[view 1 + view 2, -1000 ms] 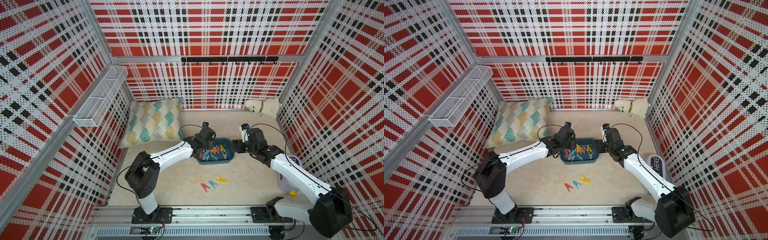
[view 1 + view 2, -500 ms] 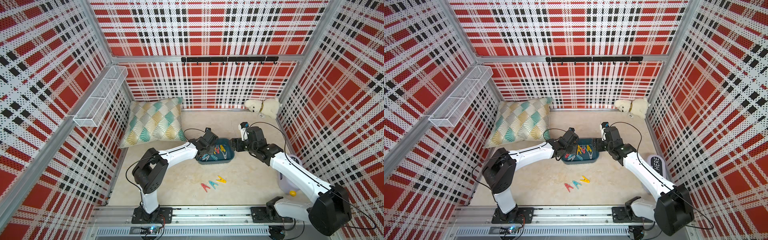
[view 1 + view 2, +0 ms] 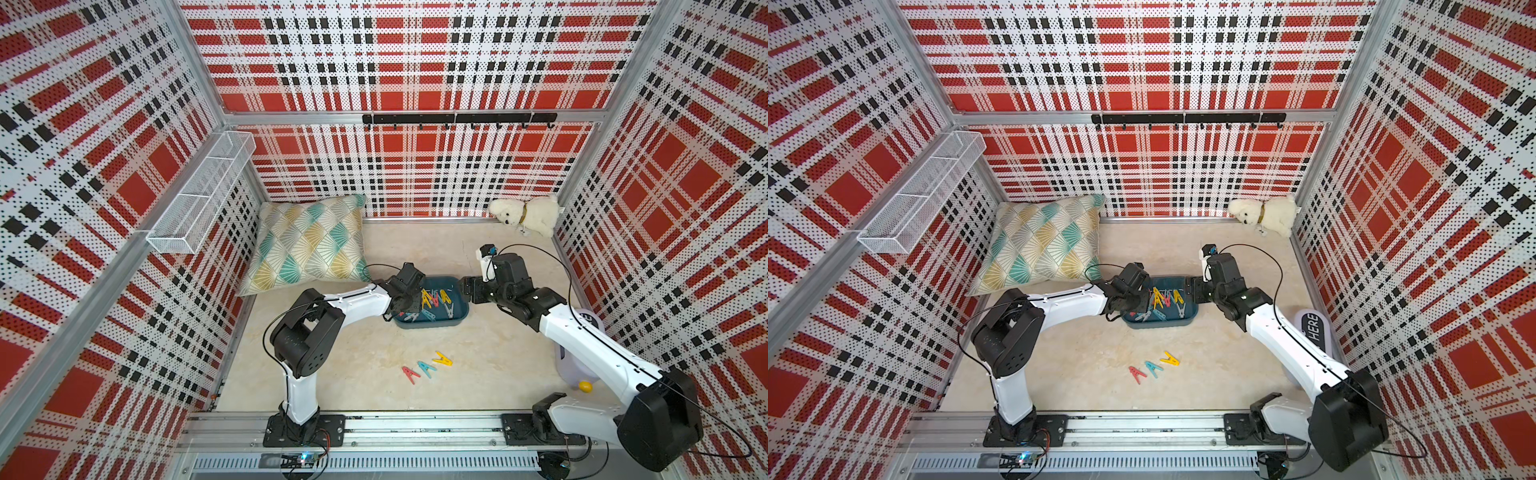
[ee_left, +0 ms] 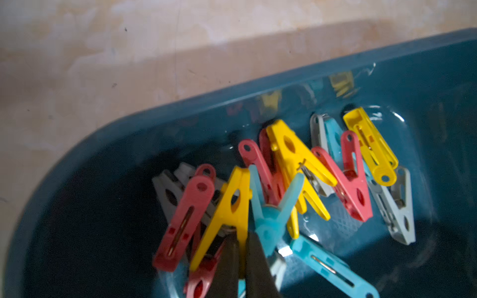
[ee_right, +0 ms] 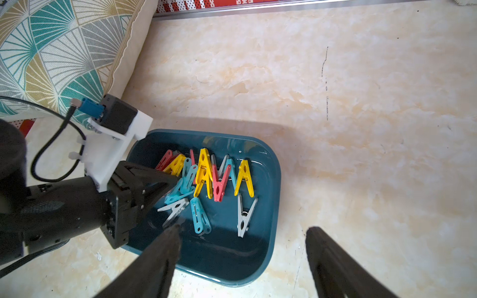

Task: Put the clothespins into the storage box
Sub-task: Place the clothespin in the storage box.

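Your left pincer (image 4: 242,240) is closed tight, its tips down inside the storage box (image 3: 434,326) among the heap of clothespins (image 5: 206,175). A teal pin (image 4: 271,214) stands right against those tips, but you cannot tell from the wrist view whether it is pinched or only leaning there. Your right pincer (image 5: 244,228) stands wide and empty at the box's opposite short end, with the box's wall lying between its jaws in its wrist view. The coming move turns on the three pins left on the tabletop (image 3: 490,365): a red pin (image 3: 410,375), a loose teal pin (image 3: 427,368) and a yellow pin (image 3: 443,358). They form a short slanting row well apart from the box, on the side facing the arm bases and roughly opposite the box's middle. The red end of the row points toward the left arm's end of the box, the yellow end toward the right arm's. Red and loose teal lie slantwise to the box's long wall; the yellow seems to lie more nearly along it. Neither pincer is clearly nearer, so judge by readiness. The right one is free and already spread, and the yellow pin is its natural first reach, provided you turn the jaws across the pin's length.
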You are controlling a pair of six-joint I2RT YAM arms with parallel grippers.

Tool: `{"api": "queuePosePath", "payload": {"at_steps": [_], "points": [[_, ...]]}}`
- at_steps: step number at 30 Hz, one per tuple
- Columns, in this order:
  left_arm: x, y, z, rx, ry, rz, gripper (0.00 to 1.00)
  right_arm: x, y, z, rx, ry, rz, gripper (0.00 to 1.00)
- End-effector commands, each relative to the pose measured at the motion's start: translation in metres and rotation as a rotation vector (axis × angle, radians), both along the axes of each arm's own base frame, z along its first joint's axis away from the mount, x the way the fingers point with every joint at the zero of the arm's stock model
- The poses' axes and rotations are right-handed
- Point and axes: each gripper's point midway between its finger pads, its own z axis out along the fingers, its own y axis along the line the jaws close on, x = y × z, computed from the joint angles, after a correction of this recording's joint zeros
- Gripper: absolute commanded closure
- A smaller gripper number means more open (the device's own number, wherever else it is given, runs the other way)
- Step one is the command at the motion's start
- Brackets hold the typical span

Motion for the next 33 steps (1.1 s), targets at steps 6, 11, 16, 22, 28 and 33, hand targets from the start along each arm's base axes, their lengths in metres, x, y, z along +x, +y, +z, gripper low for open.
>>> {"api": "queuePosePath", "payload": {"at_steps": [6, 11, 16, 22, 28, 33], "points": [[0.011, 0.015, -0.019, 0.038, 0.033, 0.068, 0.88, -0.004, 0.000, 0.017, 0.003, -0.047, 0.012, 0.15], [0.008, 0.003, -0.003, 0.005, 0.015, 0.028, 0.77, -0.004, -0.001, 0.018, 0.005, -0.053, 0.008, 0.16], [0.010, -0.015, 0.031, -0.052, -0.031, -0.003, 0.72, -0.003, 0.000, 0.018, 0.006, -0.051, 0.011, 0.16], [0.011, -0.029, 0.077, -0.097, -0.102, -0.031, 0.71, -0.006, -0.003, 0.020, 0.002, -0.057, 0.005, 0.15], [-0.001, -0.029, 0.134, -0.171, -0.198, -0.043, 0.71, -0.008, -0.005, 0.012, -0.019, -0.036, 0.007, 0.15], [-0.033, -0.006, 0.142, -0.152, -0.231, -0.018, 0.71, -0.020, -0.008, -0.003, -0.047, 0.017, 0.025, 0.15]]}}
